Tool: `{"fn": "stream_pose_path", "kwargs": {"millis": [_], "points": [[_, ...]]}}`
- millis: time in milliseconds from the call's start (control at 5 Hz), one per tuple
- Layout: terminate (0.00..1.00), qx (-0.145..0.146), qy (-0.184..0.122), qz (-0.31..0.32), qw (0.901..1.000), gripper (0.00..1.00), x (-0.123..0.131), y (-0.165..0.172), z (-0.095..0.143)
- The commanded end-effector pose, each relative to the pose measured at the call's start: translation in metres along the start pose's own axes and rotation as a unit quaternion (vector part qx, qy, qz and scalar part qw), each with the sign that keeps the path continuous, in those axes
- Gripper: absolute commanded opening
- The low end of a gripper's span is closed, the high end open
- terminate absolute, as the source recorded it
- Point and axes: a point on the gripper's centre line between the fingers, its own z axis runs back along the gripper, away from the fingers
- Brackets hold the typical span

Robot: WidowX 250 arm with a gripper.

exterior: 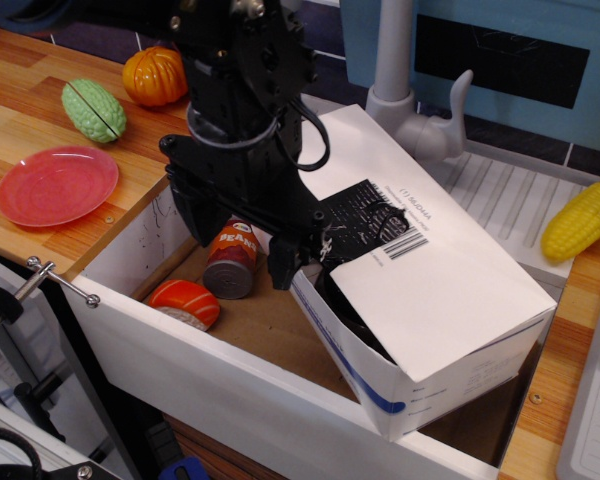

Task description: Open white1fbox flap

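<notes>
The white1fbox [420,385], a long white carton with a blue curved stripe on its side, lies slanted in the white-walled tub [230,375]. Its flap [440,280], a big white panel with a black label and barcode, is lifted a little at the near left edge, and a dark gap shows under it. My black gripper [240,260] hangs over the tub just left of the carton. Its jaws stand apart, with the right finger [282,268] at the flap's left edge by the label. It holds nothing.
A bean can [230,265] and an orange-and-white toy [185,303] lie on the tub floor under the gripper. A red plate [55,185], green vegetable [93,108] and orange pumpkin [152,75] sit on the wooden counter. A grey faucet [405,100] and yellow corn [580,220] are on the right.
</notes>
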Motion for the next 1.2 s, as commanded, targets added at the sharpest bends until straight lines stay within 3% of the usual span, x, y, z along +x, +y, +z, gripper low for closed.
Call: {"fn": "stream_pose_path", "kwargs": {"millis": [0,400,600,1000], "points": [[0.0,0.0,0.0,0.0,1.0,1.0,0.0,0.0,0.0],[0.0,-0.016,-0.001,-0.055,0.9983,1.0,0.009,-0.005,-0.012],[0.0,-0.008,-0.012,-0.066,0.9977,1.0,0.012,-0.007,-0.011],[0.0,-0.029,-0.035,-0.11,0.9929,1.0,0.027,-0.002,-0.01]]}}
